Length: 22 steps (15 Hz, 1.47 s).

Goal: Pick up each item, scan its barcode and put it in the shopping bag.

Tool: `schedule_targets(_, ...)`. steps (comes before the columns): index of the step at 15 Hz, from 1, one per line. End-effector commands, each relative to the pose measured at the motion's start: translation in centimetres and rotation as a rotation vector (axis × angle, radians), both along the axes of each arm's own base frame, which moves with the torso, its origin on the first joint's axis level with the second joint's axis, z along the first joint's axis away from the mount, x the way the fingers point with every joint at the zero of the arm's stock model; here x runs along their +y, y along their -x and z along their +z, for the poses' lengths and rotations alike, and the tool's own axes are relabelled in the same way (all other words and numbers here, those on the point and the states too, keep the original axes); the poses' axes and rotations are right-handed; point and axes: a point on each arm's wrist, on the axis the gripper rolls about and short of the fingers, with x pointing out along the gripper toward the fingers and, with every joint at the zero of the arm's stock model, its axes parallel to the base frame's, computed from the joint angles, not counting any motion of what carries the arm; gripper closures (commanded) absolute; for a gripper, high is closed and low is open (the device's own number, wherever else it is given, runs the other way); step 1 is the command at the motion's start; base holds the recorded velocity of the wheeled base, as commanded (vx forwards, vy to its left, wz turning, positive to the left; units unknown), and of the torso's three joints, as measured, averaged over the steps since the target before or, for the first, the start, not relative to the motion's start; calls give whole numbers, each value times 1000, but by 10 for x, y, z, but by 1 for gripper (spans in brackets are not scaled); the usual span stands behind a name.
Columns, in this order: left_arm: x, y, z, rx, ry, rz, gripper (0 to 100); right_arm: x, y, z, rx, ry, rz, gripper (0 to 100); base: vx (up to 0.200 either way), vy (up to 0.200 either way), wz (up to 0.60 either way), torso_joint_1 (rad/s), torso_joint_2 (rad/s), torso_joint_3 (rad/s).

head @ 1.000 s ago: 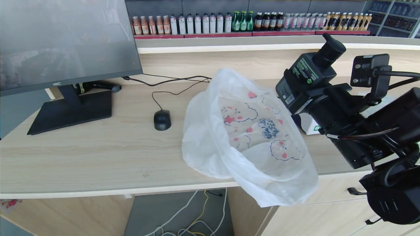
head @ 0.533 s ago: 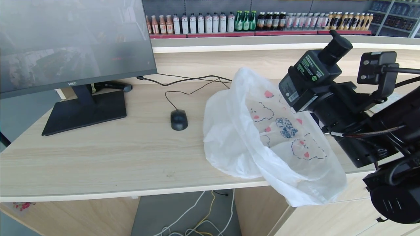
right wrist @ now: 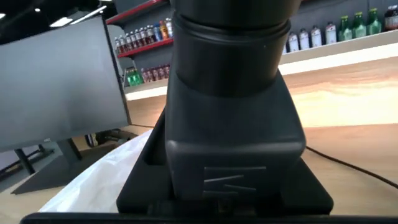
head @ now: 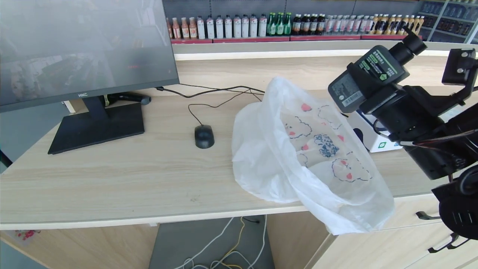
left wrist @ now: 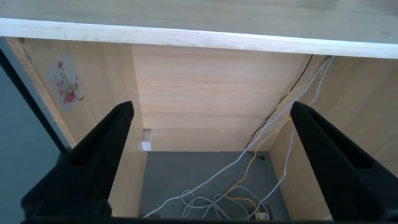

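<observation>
here, your right gripper (head: 386, 104) is clamped on a black bottle (head: 373, 73), held in the air above the right end of the wooden counter (head: 112, 175). the bottle is tilted, with its round cap pointing up and away. its base, which carries a white barcode sticker (head: 346, 98), faces down toward the shopping bag (head: 298, 157). the bag is thin white plastic printed with cartoon bears. it lies slumped at the counter's front edge toward the right, and its lower part hangs over that edge. just behind the bag, near the right end, a white box (head: 368, 130) rests on the counter, partly hidden by the gripper. a black mouse (head: 204, 136) sits mid-counter, left of the bag, and a monitor (head: 82, 48) stands at the rear left corner. your left gripper (left wrist: 211, 165) is in front of the counter's front edge, its two fingers (left wrist: 93, 168) spread wide, facing loose cables (left wrist: 214, 202) under the counter.
</observation>
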Motion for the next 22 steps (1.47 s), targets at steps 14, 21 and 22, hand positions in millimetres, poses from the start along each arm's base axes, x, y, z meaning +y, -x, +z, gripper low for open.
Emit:
schedule_targets(14,0,0,0,0,0,1,0,-30,-48,1,481,-136,595,100,0,0,0,0,0,0)
schedule_targets(21,0,0,0,0,0,1,0,-5,-53,-40,638,-61,780,100,0,0,0,0,0,0)
schedule_targets(22,0,0,0,0,0,1,0,0,-54,-42,645,-56,794,100,0,0,0,0,0,0)
